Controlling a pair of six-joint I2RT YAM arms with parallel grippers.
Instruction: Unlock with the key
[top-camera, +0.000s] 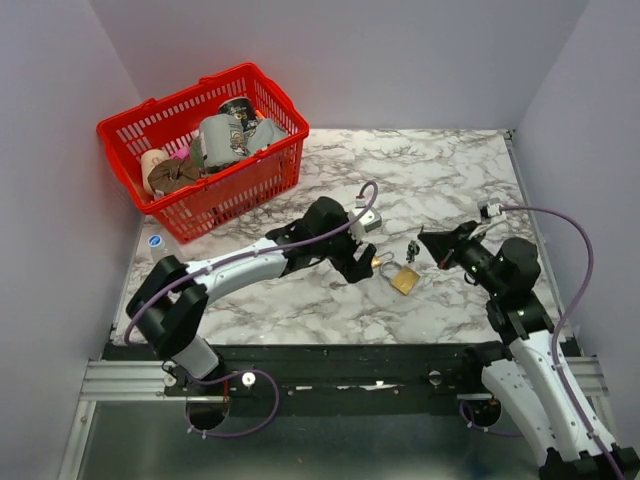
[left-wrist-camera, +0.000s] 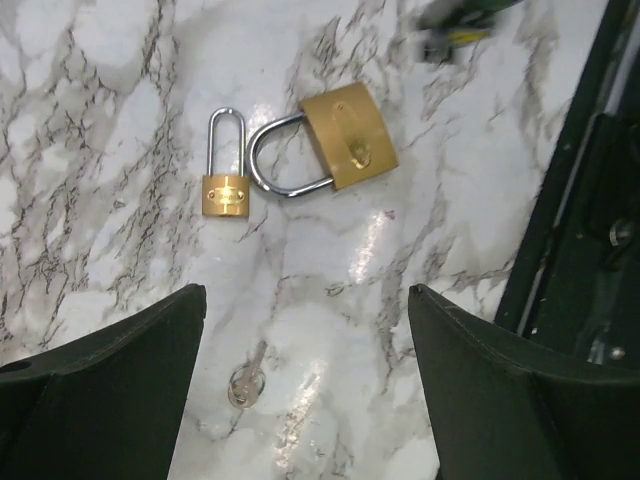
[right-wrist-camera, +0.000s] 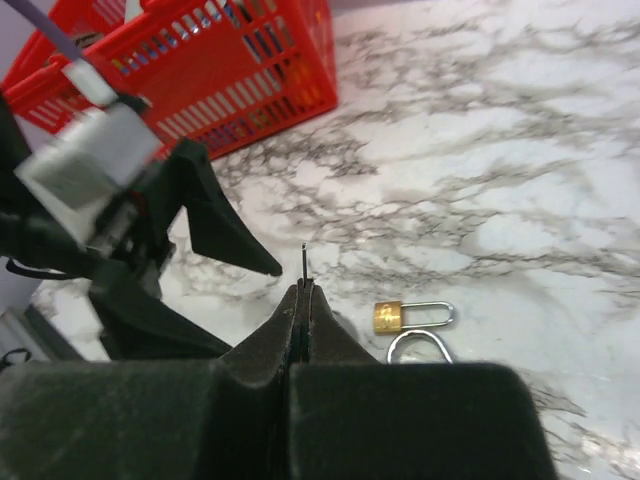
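Right wrist view: the right gripper (right-wrist-camera: 304, 292) sits at the middle of the frame with its jaws pressed together. A thin sliver of the key (right-wrist-camera: 304, 262) stands up from between the tips, and the rest of it is hidden inside the grip. Just to the lower right on the marble table (right-wrist-camera: 500, 150) lies the small brass padlock (right-wrist-camera: 388, 316). Below it is the shackle of the larger padlock (right-wrist-camera: 420, 346), whose body is cut off by the gripper. A red basket (right-wrist-camera: 280, 90) fills the upper left. In the top external view the right gripper is right of centre, its tip pointing toward the left of the frame, just above the larger padlock. The left gripper (top-camera: 366, 262) hangs just left of the two locks. The left wrist view shows its fingers (left-wrist-camera: 110, 390) spread wide with nothing between them but marble. Both padlocks lie flat in the upper half there, the small one close against the big shackle, though whether they touch cannot be told. A second, all-silver key (left-wrist-camera: 245, 380) lies low in the frame between the fingers.
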